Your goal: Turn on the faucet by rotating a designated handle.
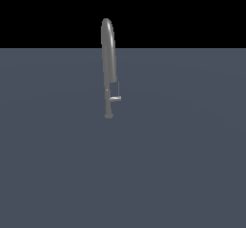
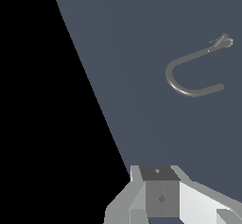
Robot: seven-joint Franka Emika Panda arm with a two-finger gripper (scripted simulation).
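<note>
A grey-blue tabletop (image 1: 57,174) fills the lower part of the exterior view, with black above its far edge. 1 faucet (image 1: 108,54) stands upright on it, near the middle across and closer to the far edge than the near one. It is tall, thin and grey, seen edge-on, so its arched spout looks like 1 narrow rounded blade rising above the far edge line. A slim stem runs down to a small round base touching the tabletop. The handle (image 1: 115,98), a short pale bar, sticks out from the lower stem toward the exterior view's right.

No robot arm appears in the exterior view.

In the wrist view the faucet (image 2: 189,72) shows as a curved hook shape against the tabletop (image 2: 132,53), its base end holding the small handle (image 2: 222,41). The white and grey body of the gripper (image 2: 160,197) sits at the frame's edge, well apart from the faucet. Its fingertips are cut off from view, so whether they are apart or together cannot be told.
</note>
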